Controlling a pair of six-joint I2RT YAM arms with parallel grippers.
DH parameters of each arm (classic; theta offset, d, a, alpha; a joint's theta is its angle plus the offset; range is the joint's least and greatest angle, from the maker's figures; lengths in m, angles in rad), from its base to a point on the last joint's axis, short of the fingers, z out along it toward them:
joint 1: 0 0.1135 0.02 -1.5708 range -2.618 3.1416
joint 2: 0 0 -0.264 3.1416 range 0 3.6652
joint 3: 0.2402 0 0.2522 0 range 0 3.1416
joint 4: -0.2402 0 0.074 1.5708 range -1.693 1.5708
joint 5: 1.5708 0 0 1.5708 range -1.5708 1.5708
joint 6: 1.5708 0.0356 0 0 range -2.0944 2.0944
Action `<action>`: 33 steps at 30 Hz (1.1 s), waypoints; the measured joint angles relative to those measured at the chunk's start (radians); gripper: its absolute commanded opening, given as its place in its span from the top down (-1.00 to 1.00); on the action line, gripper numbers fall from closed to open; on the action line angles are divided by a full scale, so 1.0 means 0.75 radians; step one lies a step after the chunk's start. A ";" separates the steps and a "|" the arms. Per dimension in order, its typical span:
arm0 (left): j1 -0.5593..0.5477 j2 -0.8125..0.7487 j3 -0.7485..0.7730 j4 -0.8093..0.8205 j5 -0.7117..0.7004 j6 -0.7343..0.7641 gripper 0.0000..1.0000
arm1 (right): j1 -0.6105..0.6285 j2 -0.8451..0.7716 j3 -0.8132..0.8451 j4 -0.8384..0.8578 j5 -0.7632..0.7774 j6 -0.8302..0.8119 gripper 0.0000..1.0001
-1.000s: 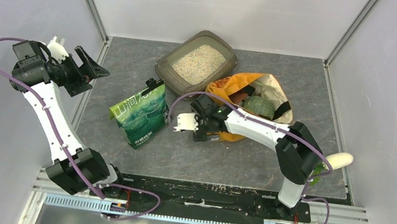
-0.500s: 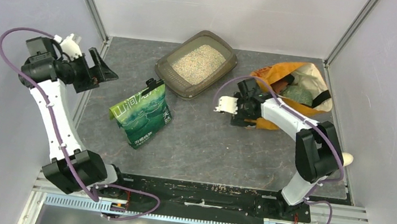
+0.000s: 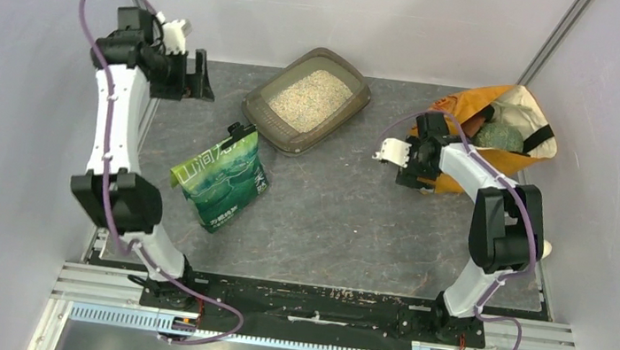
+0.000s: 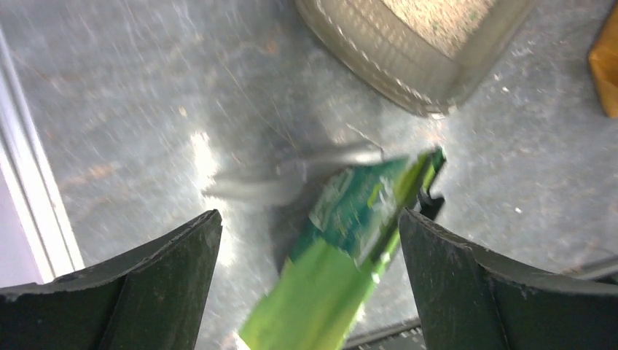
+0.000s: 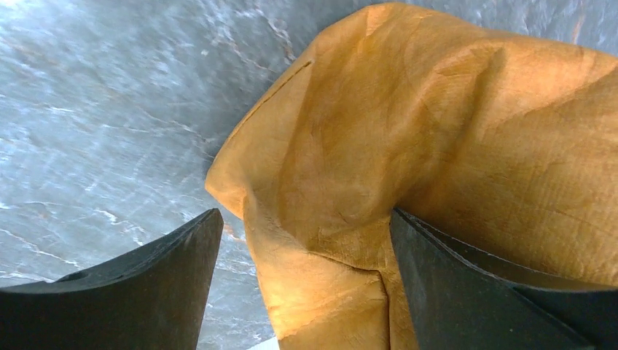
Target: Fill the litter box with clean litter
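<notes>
Gaping left pincer [image 4: 307, 222] facing green pouch [image 4: 350, 219], right pincer [image 5: 306, 219] apart at orange bag [image 5: 437, 131] edge

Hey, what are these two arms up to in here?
The litter box at the back already holds clean litter. The green pouch sits on the table, untouched. The left pincer hangs open and empty near the far left corner. The right pincer is open astride a fold of the orange cloth bag on the right.
</notes>
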 measured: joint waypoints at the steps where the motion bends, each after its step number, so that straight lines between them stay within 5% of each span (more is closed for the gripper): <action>1: -0.026 0.056 0.067 0.006 -0.035 0.010 -0.94 | -0.016 0.016 0.024 -0.013 -0.002 0.007 -0.85; 7: -0.098 0.394 0.439 0.040 -0.151 0.042 -0.94 | -0.042 0.080 0.321 -0.304 -0.125 0.212 -0.85; 16: -0.120 0.468 0.429 0.250 -0.272 0.071 -0.77 | 0.115 0.108 0.927 -0.538 -0.442 0.750 -0.85; 33: -0.354 0.996 0.559 0.503 -0.590 0.301 -0.62 | 0.155 0.166 0.968 -0.595 -0.518 1.174 -0.87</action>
